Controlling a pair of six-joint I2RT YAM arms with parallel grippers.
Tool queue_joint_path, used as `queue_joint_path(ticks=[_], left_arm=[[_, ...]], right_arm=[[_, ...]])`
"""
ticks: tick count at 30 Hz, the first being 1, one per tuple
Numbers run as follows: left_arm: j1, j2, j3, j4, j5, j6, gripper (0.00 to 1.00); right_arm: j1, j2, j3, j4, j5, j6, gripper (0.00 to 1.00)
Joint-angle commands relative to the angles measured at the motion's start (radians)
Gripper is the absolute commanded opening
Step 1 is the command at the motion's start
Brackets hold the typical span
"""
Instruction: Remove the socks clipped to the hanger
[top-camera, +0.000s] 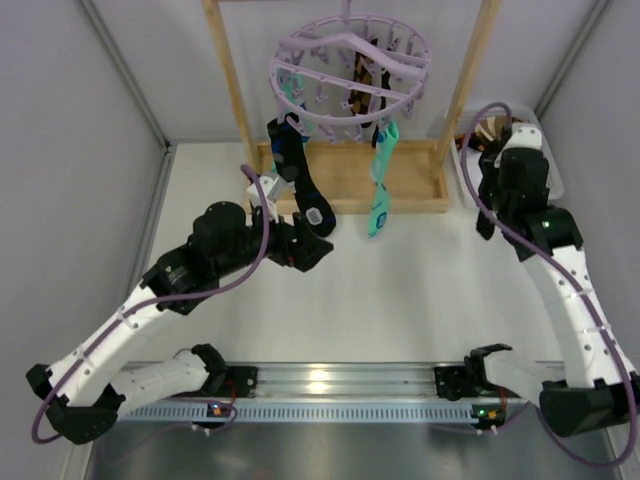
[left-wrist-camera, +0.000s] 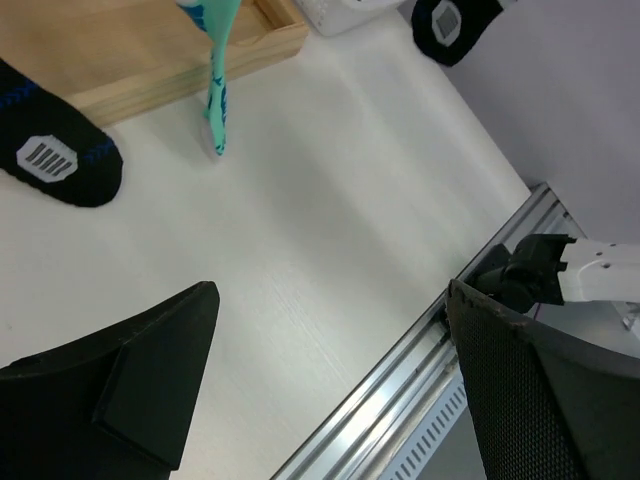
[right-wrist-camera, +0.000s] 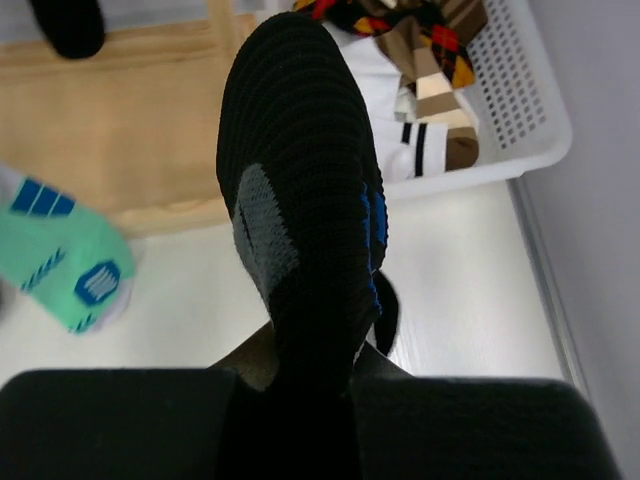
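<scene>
The lilac hanger (top-camera: 350, 70) hangs from the wooden frame stand. A black sock (top-camera: 298, 165) and a mint sock (top-camera: 380, 190) are clipped to it and dangle down; both also show in the left wrist view, the black toe (left-wrist-camera: 55, 155) and the mint sock (left-wrist-camera: 218, 90). My left gripper (top-camera: 318, 248) is open and empty (left-wrist-camera: 330, 300), just below the black sock's toe. My right gripper (top-camera: 488, 185) is shut on another black sock (right-wrist-camera: 300, 190) with a grey patch and blue stripe, held by the white basket.
The wooden stand's base tray (top-camera: 345, 180) lies under the hanger. A white basket (right-wrist-camera: 520, 110) holding brown-and-white cloth items (right-wrist-camera: 430, 50) stands at the back right. A metal rail (top-camera: 330, 385) runs along the near edge. Grey walls close both sides.
</scene>
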Motion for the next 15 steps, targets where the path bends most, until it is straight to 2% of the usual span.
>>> queue_joint_path(ticks=[1,3,6,7,9,11,15], left_arm=[[0.0,-0.057,-0.028,-0.101,-0.058,0.048,0.99],[-0.001,-0.086,-0.044,-0.132,-0.063,0.069,0.99],[0.0,-0.137,-0.096,-0.135,-0.034,0.092,0.98],[0.0,-0.148,-0.107,-0.135,-0.027,0.098,0.99],[0.0,-0.181,-0.147,-0.138,-0.021,0.113,0.99],[0.0,-0.207,-0.185,-0.137,-0.032,0.121,0.98],[-0.001,-0.284,-0.225,-0.137,-0.079,0.132,0.98]], right_arm=[[-0.109,0.112,0.079,0.192,0.042,0.053,0.0],[-0.154,0.207,0.111,0.349,0.051,0.032,0.0],[-0.195,0.364,0.2,0.456,0.044,-0.033,0.0],[-0.201,0.404,0.215,0.538,0.035,-0.086,0.0],[-0.223,0.54,0.324,0.541,-0.031,-0.111,0.0],[-0.237,0.699,0.473,0.475,-0.066,-0.116,0.0],[-0.313,0.889,0.638,0.357,-0.128,-0.094,0.02]])
